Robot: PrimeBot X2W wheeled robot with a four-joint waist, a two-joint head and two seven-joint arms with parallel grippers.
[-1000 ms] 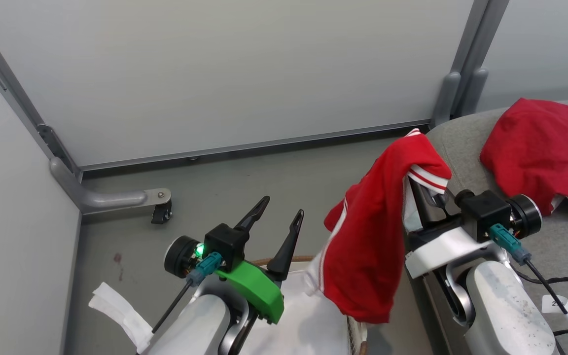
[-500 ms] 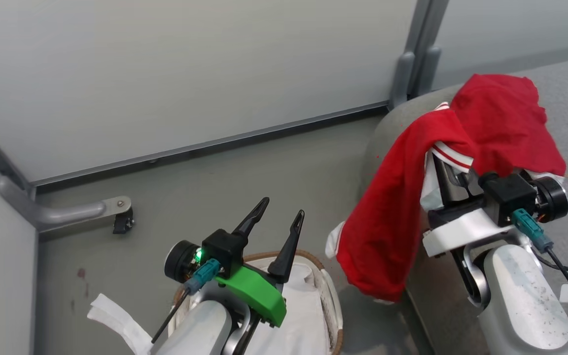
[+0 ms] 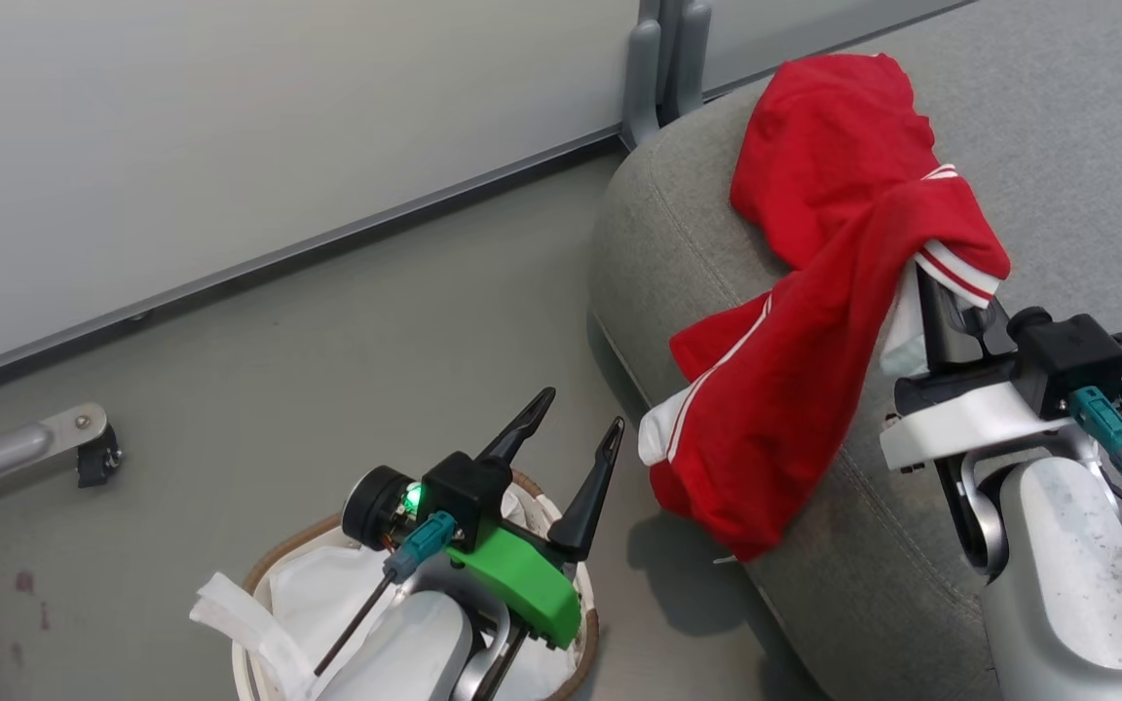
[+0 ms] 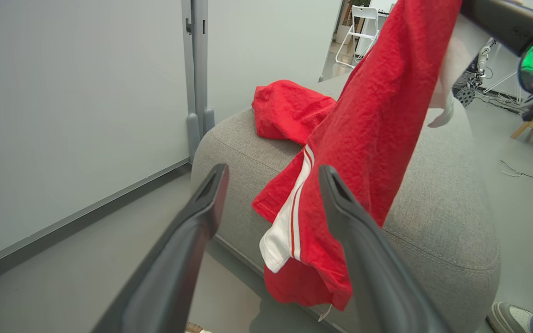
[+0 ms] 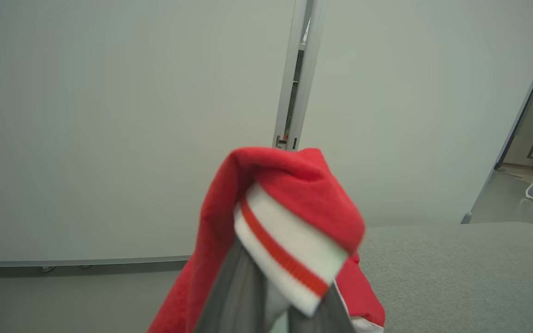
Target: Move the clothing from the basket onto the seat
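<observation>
My right end effector (image 3: pixel 931 297) is clenched on the held garment (image 3: pixel 785 389), pinching it at the white band with the red stripe, which folds over my fingertips. The rest of the cloth hangs limp from there and trails down across the rounded edge of the seat (image 3: pixel 678 243) that faces the basket (image 3: pixel 274 555), its lowest fold past that edge above the floor. The second garment (image 3: pixel 824 136) lies crumpled at the seat's corner by the wall post, touching the one I hold. My left end effector (image 3: pixel 580 411) is released, jaws spread, above the basket, where the white liner (image 3: pixel 317 594) shows. This fabric looks light, soft and floppy, so I judge it will swing and sag. The thicker striped band seems the surest place to grip. Let go here, it may slide off the edge, so it wants carrying further in.
</observation>
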